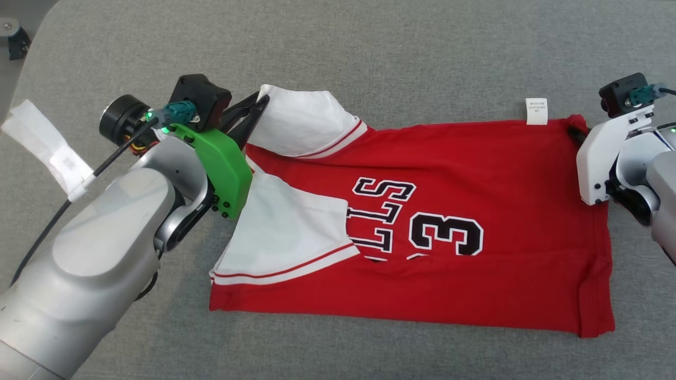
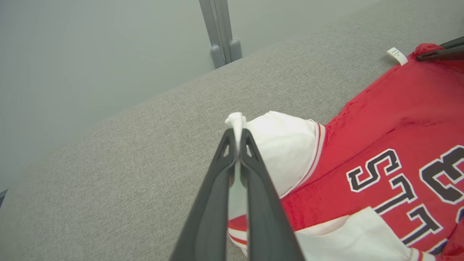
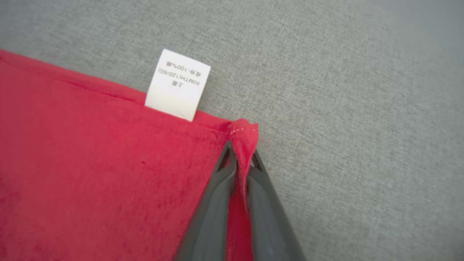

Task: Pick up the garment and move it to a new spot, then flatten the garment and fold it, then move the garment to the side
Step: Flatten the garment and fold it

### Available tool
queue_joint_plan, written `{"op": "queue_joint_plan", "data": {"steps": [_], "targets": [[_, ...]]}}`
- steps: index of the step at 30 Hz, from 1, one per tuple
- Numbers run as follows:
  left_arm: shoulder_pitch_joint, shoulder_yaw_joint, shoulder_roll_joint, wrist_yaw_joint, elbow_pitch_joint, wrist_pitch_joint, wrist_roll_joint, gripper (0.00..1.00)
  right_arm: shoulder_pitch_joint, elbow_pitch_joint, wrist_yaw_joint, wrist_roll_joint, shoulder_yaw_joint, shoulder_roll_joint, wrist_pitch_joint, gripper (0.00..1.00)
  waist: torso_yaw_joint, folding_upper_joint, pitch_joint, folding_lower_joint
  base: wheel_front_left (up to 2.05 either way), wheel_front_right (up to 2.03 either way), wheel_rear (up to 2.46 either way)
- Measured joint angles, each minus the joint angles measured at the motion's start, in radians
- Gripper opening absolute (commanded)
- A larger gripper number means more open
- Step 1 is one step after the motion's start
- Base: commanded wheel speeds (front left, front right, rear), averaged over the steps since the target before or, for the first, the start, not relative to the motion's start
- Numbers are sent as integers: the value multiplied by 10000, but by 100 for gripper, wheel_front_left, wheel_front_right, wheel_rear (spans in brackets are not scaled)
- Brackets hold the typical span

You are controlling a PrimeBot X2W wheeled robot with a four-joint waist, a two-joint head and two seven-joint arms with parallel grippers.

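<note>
The garment [image 1: 454,221] is a red jersey with white sleeves and black lettering, lying spread on the grey surface. My left gripper [image 1: 259,103] is shut on the edge of the far white sleeve [image 2: 286,145], whose fabric pokes out between the fingertips of that gripper [image 2: 237,136]. My right gripper [image 3: 241,152] is shut on the red far corner of the hem [image 3: 244,132], next to the white care label [image 3: 177,85]. In the head view the pinched corner [image 1: 577,124] bunches up by the right wrist. The other white sleeve [image 1: 288,232] lies folded over the chest.
Grey fabric surface [image 1: 369,47] extends all around the jersey. A strip of white tape [image 1: 47,148] wraps my left arm's cable. A grey metal post [image 2: 221,32] stands beyond the surface's far edge, and a dark object [image 1: 16,37] sits at the far left corner.
</note>
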Motion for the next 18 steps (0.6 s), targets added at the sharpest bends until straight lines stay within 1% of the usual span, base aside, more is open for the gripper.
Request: {"op": "queue_joint_plan", "data": {"steps": [5, 10, 18], "targets": [[-3, 21, 222, 151, 604, -318, 196, 0, -62, 301, -2, 111, 297, 48, -633, 0, -240, 0, -126, 0, 0, 0, 0], [-315, 123, 217, 232, 1206, -652, 374, 0, -378, 416, -2, 236, 433, 153, -1476, 0, -568, 0, -160, 0, 0, 0, 0], [-1441, 121, -50, 40, 2917, -1476, 886, 0, -911, 798, 0, 253, 629, 297, -2729, 0, -1046, 0, 110, 0, 0, 0, 0]]}}
